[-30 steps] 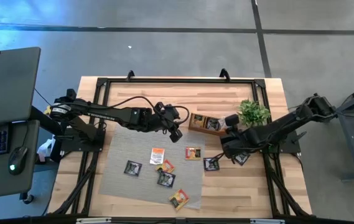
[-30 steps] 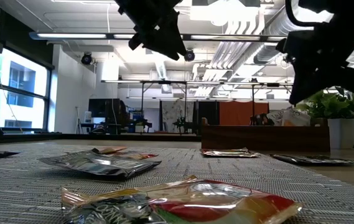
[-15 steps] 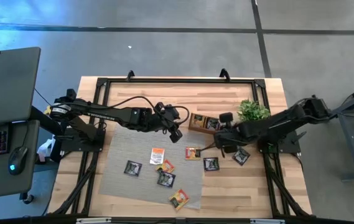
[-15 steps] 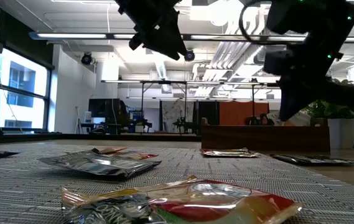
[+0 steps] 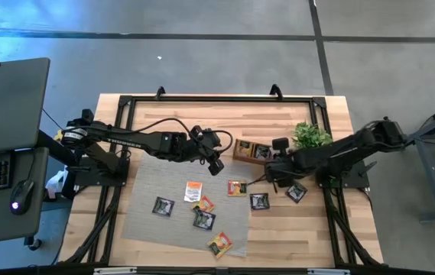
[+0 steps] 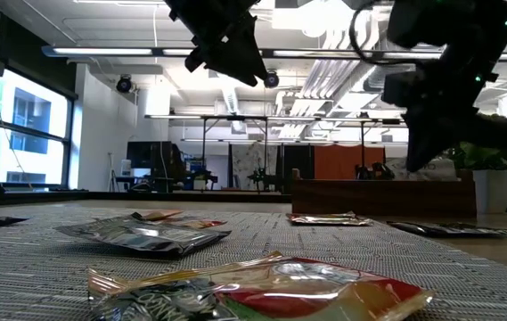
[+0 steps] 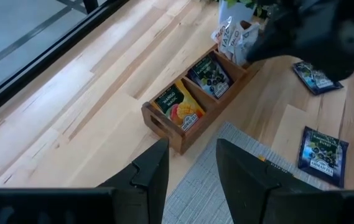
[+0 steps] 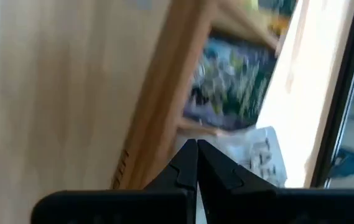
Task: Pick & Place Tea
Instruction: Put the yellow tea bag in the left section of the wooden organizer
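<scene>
Several tea sachets lie flat on the grey mat (image 5: 148, 191) and the wood beside it: a white-orange one (image 5: 193, 191), an orange one (image 5: 236, 188) and two black ones (image 5: 259, 201) (image 5: 296, 192). More sachets stand in the wooden tray (image 5: 241, 145) (image 7: 164, 124). My right gripper (image 5: 271, 171) (image 8: 196, 152) is shut just over the tray's right end, its tips by the tray wall (image 8: 158, 124) and a white sachet (image 8: 260, 155), with nothing visible between the fingers. My left gripper (image 5: 217, 162) (image 7: 192, 165) hangs open above the mat's far edge, holding nothing.
A small green plant (image 5: 311, 137) stands right of the tray, close behind my right arm. A black frame (image 5: 217, 99) runs around the table's edges. More sachets (image 5: 204, 220) (image 5: 219, 244) lie on the mat toward the near edge. Bare wood lies beyond the tray.
My right gripper has come down slightly by the tray's right end, rolling a little. Both black sachets lie where they were.
</scene>
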`<state>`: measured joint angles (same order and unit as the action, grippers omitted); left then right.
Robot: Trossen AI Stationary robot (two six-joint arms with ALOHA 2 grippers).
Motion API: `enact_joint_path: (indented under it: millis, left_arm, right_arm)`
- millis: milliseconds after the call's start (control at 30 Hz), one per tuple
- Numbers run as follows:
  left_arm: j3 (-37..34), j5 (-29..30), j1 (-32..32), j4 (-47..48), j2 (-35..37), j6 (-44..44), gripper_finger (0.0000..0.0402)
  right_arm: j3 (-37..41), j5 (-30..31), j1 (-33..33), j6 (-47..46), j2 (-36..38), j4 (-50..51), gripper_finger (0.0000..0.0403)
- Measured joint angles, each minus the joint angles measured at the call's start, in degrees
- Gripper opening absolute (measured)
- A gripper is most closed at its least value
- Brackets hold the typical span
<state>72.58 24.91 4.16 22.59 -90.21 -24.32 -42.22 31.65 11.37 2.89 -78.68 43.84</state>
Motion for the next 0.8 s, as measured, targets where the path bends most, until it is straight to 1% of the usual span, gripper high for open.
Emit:
enact_joint_path:
  millis: [100, 233, 300, 367, 467, 567, 667, 800]
  left_arm:
    - [0.0, 0.0, 0.0, 0.0, 0.0, 0.0, 0.0131]
    - [0.0, 0.1, 0.0, 0.0, 0.0, 0.1, 0.0131]
    - [0.0, 0.0, 0.0, 0.1, 0.0, 0.5, 0.0131]
    - [0.0, -0.5, 0.0, 0.2, 0.0, 1.2, 0.0131]
    - [0.0, -4.3, 0.0, 0.3, 0.0, 2.0, 0.0131]
    - [0.0, -7.9, 0.0, 0.3, 0.0, 2.0, 0.0131]
    - [0.0, -9.8, 0.5, 0.4, 0.0, 2.1, 0.0131]
    - [0.0, -9.4, 1.2, 1.5, 1.7, 2.2, 0.0131]
  right_arm:
    - [-1.1, -0.1, 1.7, 0.6, 1.0, -0.4, 0.0003]
    - [-3.6, -1.1, 4.4, -3.3, 2.0, -0.8, 0.0001]
    - [-4.0, -3.6, 5.9, -4.4, 2.3, -2.5, 0.0004]
    - [-4.0, -7.7, 7.7, -4.3, 2.3, -5.6, 0.0007]
    - [-3.9, -12.9, 9.8, -4.1, 2.0, -10.3, 0.0008]
    - [-3.9, -14.7, 11.2, -4.5, 1.9, -14.7, 0.0010]
    - [-3.8, -16.4, 11.6, -4.0, 1.9, -18.6, 0.0022]
    - [-3.8, -16.5, 10.9, -4.1, 1.5, -21.6, 0.0063]
